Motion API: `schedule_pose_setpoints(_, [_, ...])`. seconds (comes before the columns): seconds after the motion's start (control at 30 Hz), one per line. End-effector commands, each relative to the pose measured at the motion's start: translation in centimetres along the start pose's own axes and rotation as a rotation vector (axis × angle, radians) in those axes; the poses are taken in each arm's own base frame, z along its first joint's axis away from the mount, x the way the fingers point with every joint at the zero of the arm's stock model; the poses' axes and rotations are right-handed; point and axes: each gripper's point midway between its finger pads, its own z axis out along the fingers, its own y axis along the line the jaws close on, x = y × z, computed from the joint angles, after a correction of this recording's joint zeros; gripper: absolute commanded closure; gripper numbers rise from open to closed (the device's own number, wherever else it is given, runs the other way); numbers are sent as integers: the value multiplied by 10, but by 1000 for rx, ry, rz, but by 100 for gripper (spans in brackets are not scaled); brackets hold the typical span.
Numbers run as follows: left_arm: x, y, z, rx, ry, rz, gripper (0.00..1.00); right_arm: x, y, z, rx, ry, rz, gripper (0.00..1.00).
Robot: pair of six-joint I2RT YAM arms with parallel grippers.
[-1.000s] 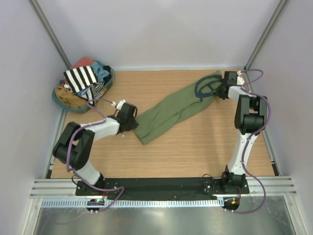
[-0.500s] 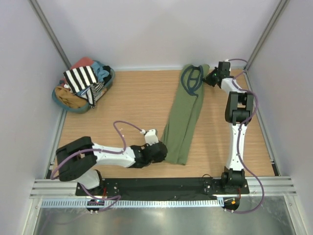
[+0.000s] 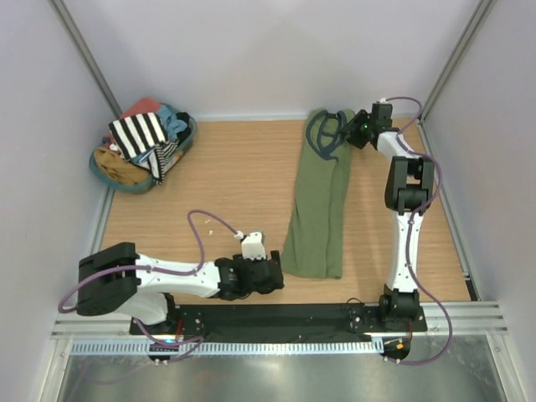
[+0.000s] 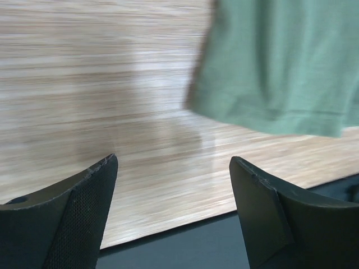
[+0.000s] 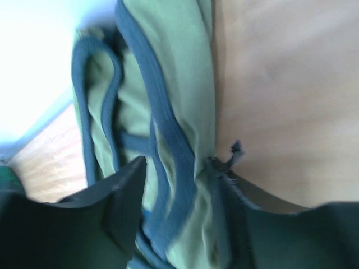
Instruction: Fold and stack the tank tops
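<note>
green tank top (image 3: 318, 209): flat on the table (image 3: 218, 193), folded lengthways into a long narrow strip. It sits a bit right of the middle, with the dark-trimmed straps at the far edge and the hem near the front edge.
left arm: stretched out low along the front edge. The left gripper (image 3: 275, 276) is just beside the hem's left corner and, as far as I can see, isn't touching it.
left jaws: wide open with nothing in them. The wrist view just shows bare wood between the fingers (image 4: 84, 196), with the green hem a little way ahead.
right arm: reaching right out to the far right corner, with the right gripper (image 3: 358, 132) at the strap end.
right jaws: parted. The bunched straps and trim lie between the two fingers and look loose rather than clamped.
striped tank top (image 3: 138, 132): draped on top of the clothes pile in the basket (image 3: 98, 173) in the far left corner, well apart from the green one.
rest of the pile: a salmon-red piece (image 3: 142, 106) and a light blue one (image 3: 173, 117) at the back, and something mustard-brown (image 3: 113, 163) at the front.
</note>
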Motion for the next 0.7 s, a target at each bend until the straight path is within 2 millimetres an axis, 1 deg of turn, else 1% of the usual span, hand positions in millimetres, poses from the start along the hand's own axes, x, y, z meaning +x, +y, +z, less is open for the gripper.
schedule_pose_setpoints(0.0, [-12, 54, -7, -172, -37, 75, 17, -15, 18, -48, 40, -29, -70, 44])
schedule_pose_setpoints(0.03, [-21, 48, -9, -145, -44, 95, 17, -4, 8, -56, 68, -9, -74, 43])
schedule_pose_setpoints(0.07, [-25, 47, -9, -137, -44, 98, 17, -10, 21, -74, 56, -32, -89, 40])
schedule_pose_setpoints(0.1, [-37, 49, -6, -141, -53, 79, 17, -8, 23, -84, 57, -36, -97, 36])
schedule_pose_setpoints(0.13, [-39, 47, -4, -121, -35, 84, 18, -6, 21, -93, 74, -42, -101, 32])
schedule_pose_setpoints(0.17, [-49, 41, -3, -92, -49, 100, 18, 7, 19, -112, 93, -34, -109, 25])
schedule_pose_setpoints(0.2, [-60, 43, -1, -96, -64, 90, 18, 13, 17, -121, 110, -37, -111, 23])
schedule_pose_setpoints(0.23, [-62, 40, 1, -75, -54, 94, 18, 40, -9, -128, 184, 1, -97, 22])
schedule_pose_setpoints(0.27, [-70, 33, 4, -51, -64, 114, 17, 45, -8, -138, 182, -8, -94, 22])
schedule_pose_setpoints(0.3, [-79, 34, 7, -56, -71, 103, 17, 48, 5, -158, 153, -31, -108, 22])
schedule_pose_setpoints(0.33, [-85, 22, 8, -23, -68, 98, 17, 75, -15, -167, 193, 10, -97, 22])
schedule_pose_setpoints(0.37, [-84, 22, 14, -31, -51, 113, 18, 85, -20, -177, 203, 18, -93, 28])
schedule_pose_setpoints(0.4, [-87, 21, 18, -38, -44, 121, 18, 84, -12, -196, 179, -7, -97, 30])
schedule_pose_setpoints(0.43, [-93, 12, 20, -21, -51, 121, 19, 112, -33, -204, 211, 42, -84, 32])
schedule_pose_setpoints(0.47, [-86, 12, 27, -32, -22, 136, 20, 119, -38, -210, 214, 40, -80, 34])
schedule_pose_setpoints(0.5, [-85, 10, 30, -33, -15, 143, 20, 127, -39, -218, 203, 44, -77, 35])
schedule_pose_setpoints(0.53, [-86, 7, 33, -29, -14, 141, 21, 142, -45, -229, 197, 59, -76, 34])
schedule_pose_setpoints(0.57, [-83, 6, 37, -26, 3, 142, 21, 154, -40, -232, 180, 79, -94, 34])
schedule_pose_setpoints(0.6, [-79, 9, 43, -33, 21, 140, 21, 160, -42, -237, 183, 87, -96, 33])
schedule_pose_setpoints(0.67, [-74, 3, 48, 0, 49, 119, 22, 170, -46, -245, 189, 99, -117, 30])
